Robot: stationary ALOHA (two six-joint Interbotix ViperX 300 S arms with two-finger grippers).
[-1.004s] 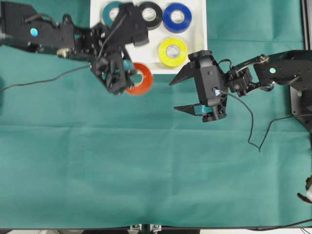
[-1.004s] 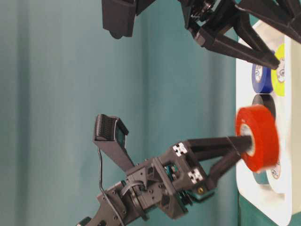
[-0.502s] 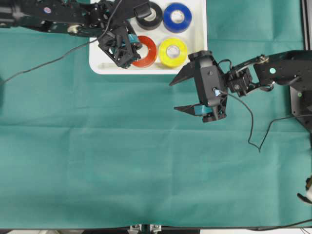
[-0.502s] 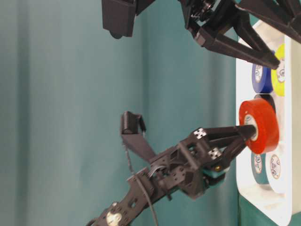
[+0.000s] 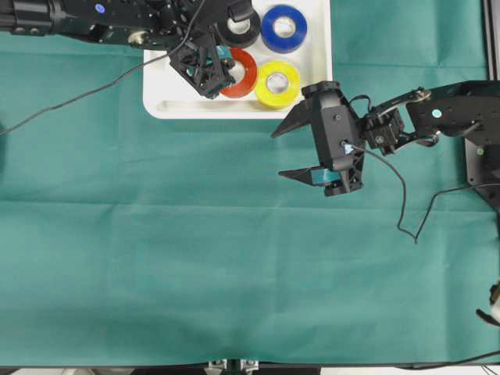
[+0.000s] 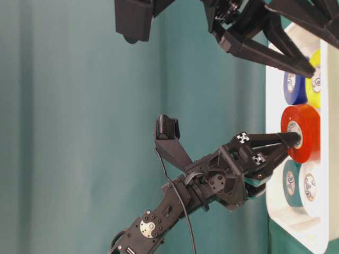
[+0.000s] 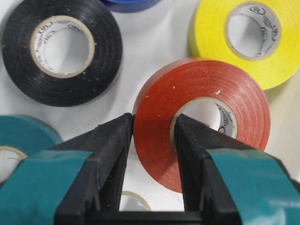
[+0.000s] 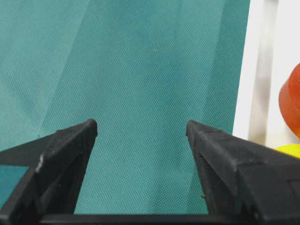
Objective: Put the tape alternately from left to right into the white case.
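Green cloth [image 5: 195, 258] covered the whole table, and the white case [image 5: 168, 105] lay at its far edge in the overhead view. Inside the case a black roll [image 5: 242, 27] and a blue roll [image 5: 284, 27] sat side by side in the back row, with a yellow roll [image 5: 276, 83] in the front row below the blue one. A teal roll [image 7: 21, 140] showed at the lower left of the left wrist view, beside the black one.

The left gripper [image 5: 221, 74] reached over the case and pinched the wall of the red roll [image 5: 244, 72], one finger [image 7: 110, 154] outside the rim and the other inside the cardboard core. That red roll sat in the front row just beside the yellow one; whether it already rested on the case floor could not be told.

The right gripper [image 5: 291, 152] hung over bare cloth in front of the case, near its right corner, jaws spread wide with nothing between them, its fingers [image 8: 70, 145] framing only green fabric
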